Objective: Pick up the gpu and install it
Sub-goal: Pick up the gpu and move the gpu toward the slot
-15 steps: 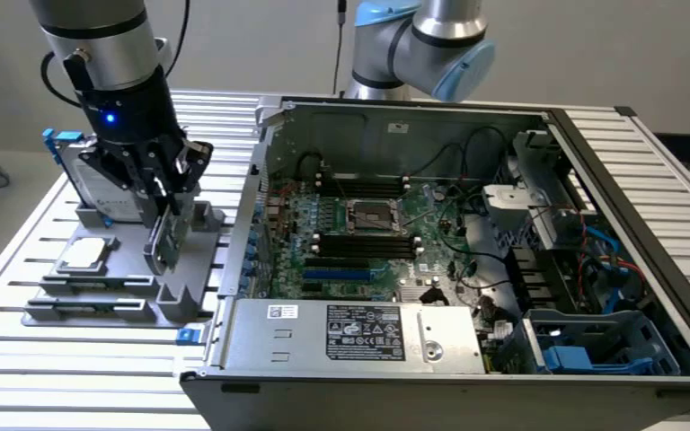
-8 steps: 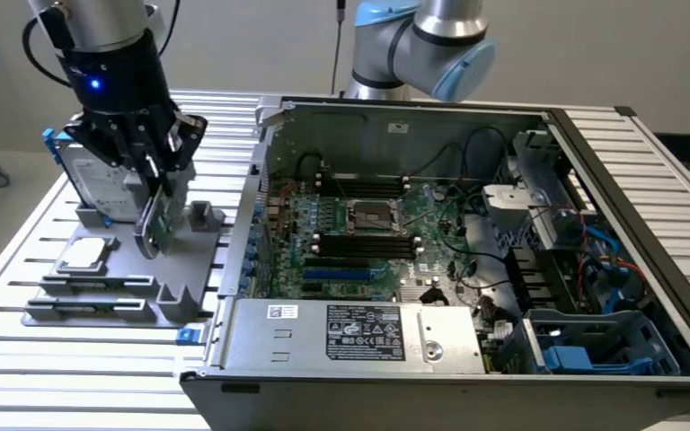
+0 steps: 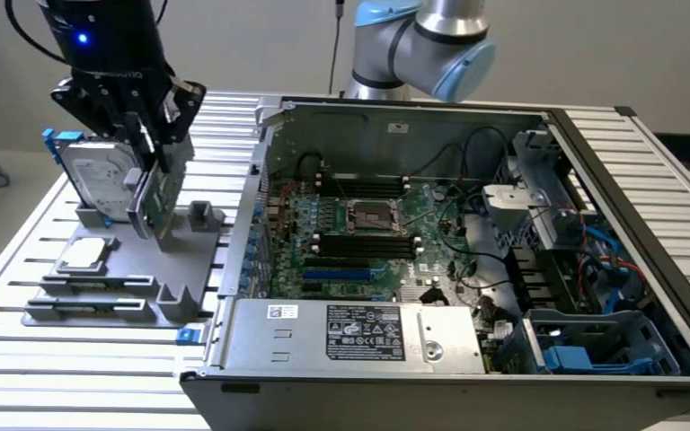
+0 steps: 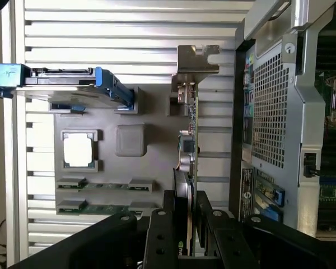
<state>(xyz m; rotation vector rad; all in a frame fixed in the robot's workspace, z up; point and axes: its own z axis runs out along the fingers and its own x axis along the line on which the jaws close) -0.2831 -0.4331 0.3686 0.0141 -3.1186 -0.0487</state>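
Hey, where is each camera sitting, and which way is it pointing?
Exterior view: off the arm and raised, looking down over the slatted table into the open computer case; the arm joints and the pincer show.
Wrist view: on the wrist, looking along the pincer's fingers, closed on the gpu, seen edge-on.
Shared: the gpu, the hard drive, and the computer case.

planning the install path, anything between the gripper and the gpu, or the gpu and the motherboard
Nothing between the gripper and the gpu; it is closed on the card. The case wall stands between the gpu and the motherboard; the case is open on top.
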